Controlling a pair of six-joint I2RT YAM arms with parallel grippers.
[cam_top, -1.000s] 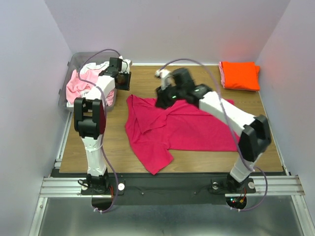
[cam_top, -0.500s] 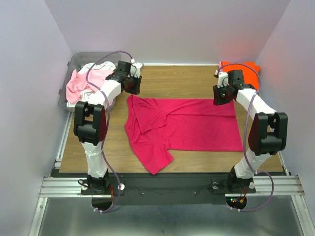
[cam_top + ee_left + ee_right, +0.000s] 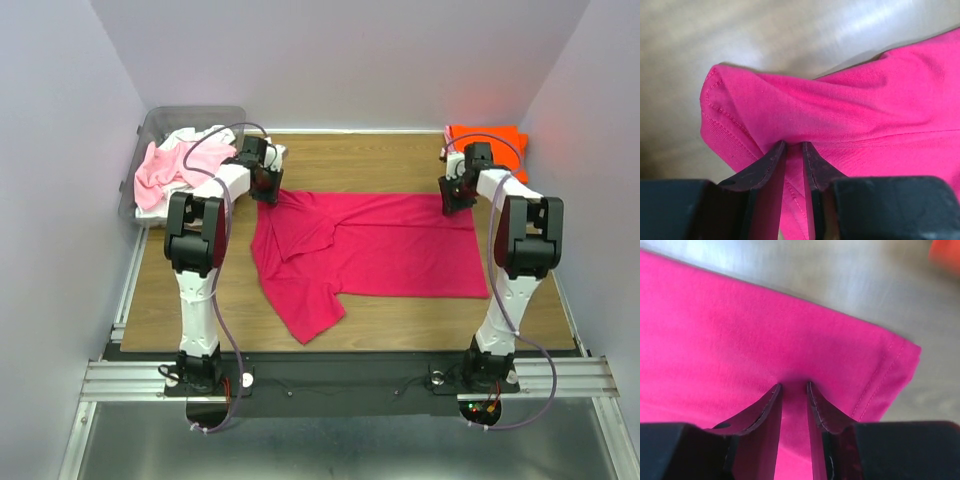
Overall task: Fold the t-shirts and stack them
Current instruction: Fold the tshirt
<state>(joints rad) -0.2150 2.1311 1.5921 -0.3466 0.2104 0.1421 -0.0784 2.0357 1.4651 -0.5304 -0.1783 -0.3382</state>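
Magenta cloth fills the middle of a wooden table (image 3: 370, 160): a magenta t-shirt (image 3: 380, 245) lies spread out, mostly flat, its body running left to right. One sleeve points toward the near edge at the lower left, and a loose fold wrinkles the left part.

The left gripper (image 3: 268, 183) sits at the shirt's far left corner, low on the cloth. From the left wrist camera, the left gripper (image 3: 793, 145) has its two dark fingers drawn close together, pressing on the magenta fabric beside a stitched hem.

The right gripper (image 3: 455, 195) sits at the shirt's far right corner. From the right wrist camera, the right gripper (image 3: 792, 386) has its fingers narrow and pressed into the cloth just inside the hemmed corner.

A folded orange t-shirt (image 3: 495, 140) rests at the table's far right corner, near the right gripper but apart from the magenta shirt. At the far left, a clear bin (image 3: 190, 115) holds a crumpled pale pink t-shirt (image 3: 160, 170) with some white fabric (image 3: 185, 135) beside it.
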